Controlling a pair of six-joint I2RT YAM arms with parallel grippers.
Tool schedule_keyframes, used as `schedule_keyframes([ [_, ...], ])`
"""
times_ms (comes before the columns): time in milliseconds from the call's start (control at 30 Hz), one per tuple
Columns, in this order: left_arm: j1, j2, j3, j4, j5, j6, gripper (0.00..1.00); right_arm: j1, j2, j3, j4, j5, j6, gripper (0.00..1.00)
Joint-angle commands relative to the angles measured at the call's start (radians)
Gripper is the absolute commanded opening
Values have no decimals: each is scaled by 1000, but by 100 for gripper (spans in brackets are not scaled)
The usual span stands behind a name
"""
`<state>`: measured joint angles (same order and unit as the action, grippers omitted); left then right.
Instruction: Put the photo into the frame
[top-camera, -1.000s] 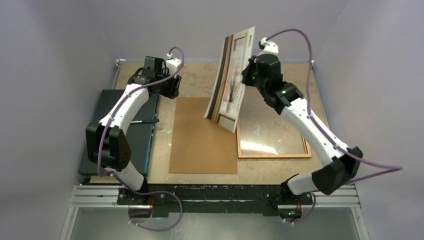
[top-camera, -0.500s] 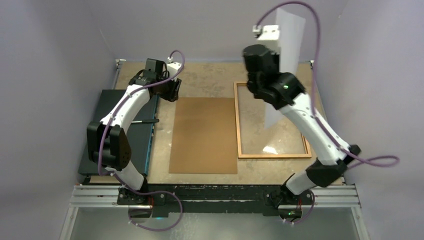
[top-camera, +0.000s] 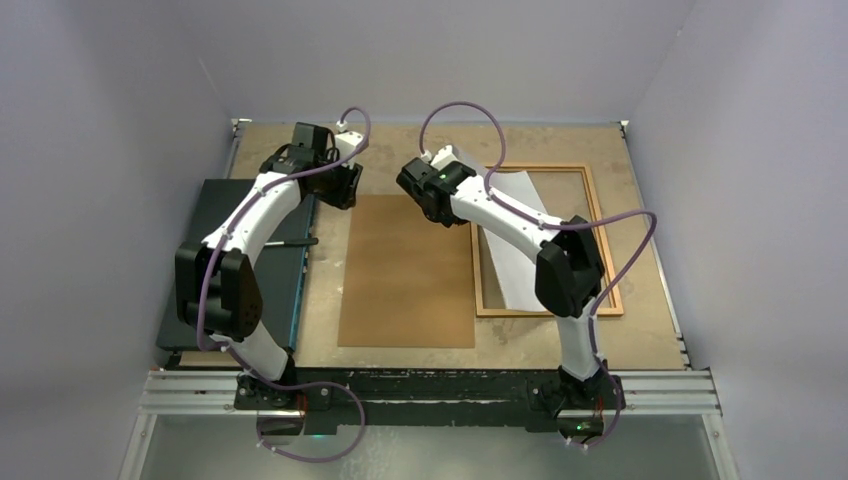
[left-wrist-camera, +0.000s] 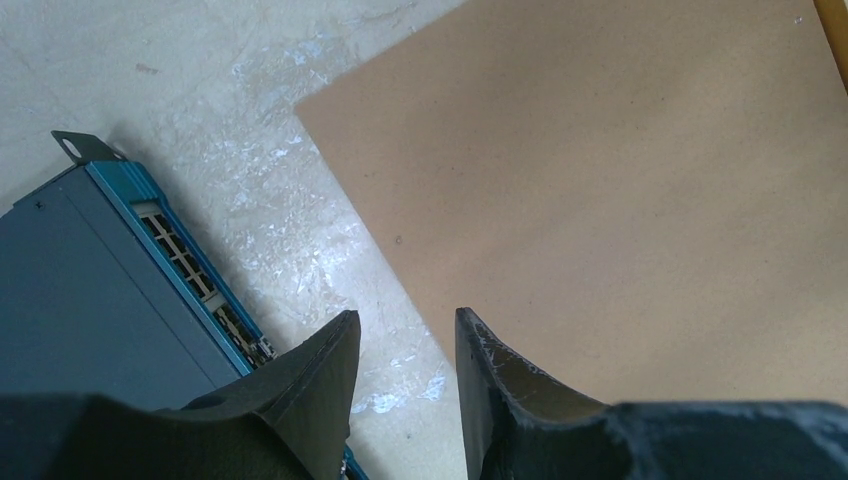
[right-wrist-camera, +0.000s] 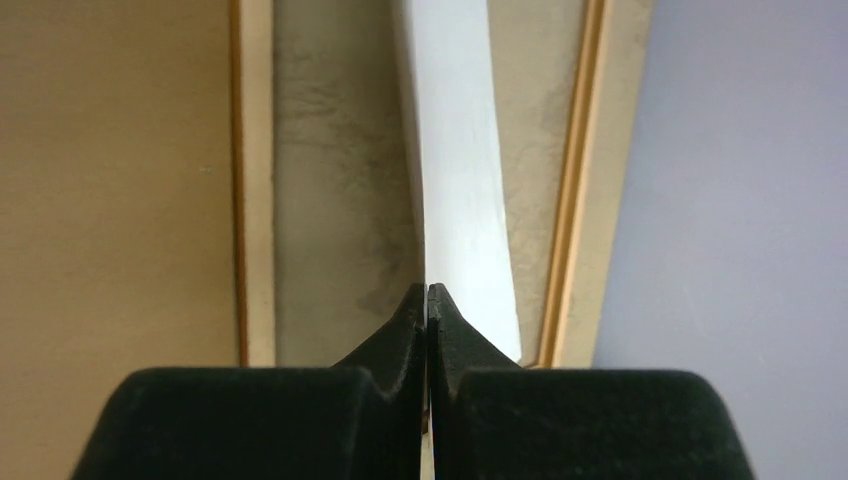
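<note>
The right pincer (right-wrist-camera: 428, 295) is pinching the edge of the photo (top-camera: 508, 272). The photo is lying slanted, white side up, over the frame (top-camera: 500, 313). The left pincer (left-wrist-camera: 405, 325) is hanging a little spread, holding nothing, over the edge of the brown board (left-wrist-camera: 600, 200).

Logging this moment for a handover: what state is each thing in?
frame: lying flat, nothing seated in it.
photo: pinched at one edge, white back showing, slanted over the frame, not seated.
backing board: lying flat, untouched.
dark box: lying flat, untouched.
left tool: open, empty.
right tool: shut on the photo's edge.
</note>
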<state>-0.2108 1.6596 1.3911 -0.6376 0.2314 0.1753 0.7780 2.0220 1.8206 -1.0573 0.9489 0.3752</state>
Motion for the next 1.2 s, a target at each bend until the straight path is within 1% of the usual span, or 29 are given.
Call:
schedule_keyframes([
  [0, 0, -16, -6, 16, 9, -2, 38, -1, -56, -1, 47, -89, 57, 0],
  [133, 0, -21, -15, 17, 7, 5, 38, -2, -2, -4, 77, -107, 75, 0],
  [300, 0, -37, -30, 19, -4, 14, 38, -20, 36, -25, 114, -92, 92, 3],
  [567, 0, -34, -46, 30, 4, 12, 37, -107, -29, -108, 209, -98, 100, 2],
  [1167, 1, -39, -85, 57, 23, 5, 36, -188, -39, -155, 315, -49, 116, 2],
])
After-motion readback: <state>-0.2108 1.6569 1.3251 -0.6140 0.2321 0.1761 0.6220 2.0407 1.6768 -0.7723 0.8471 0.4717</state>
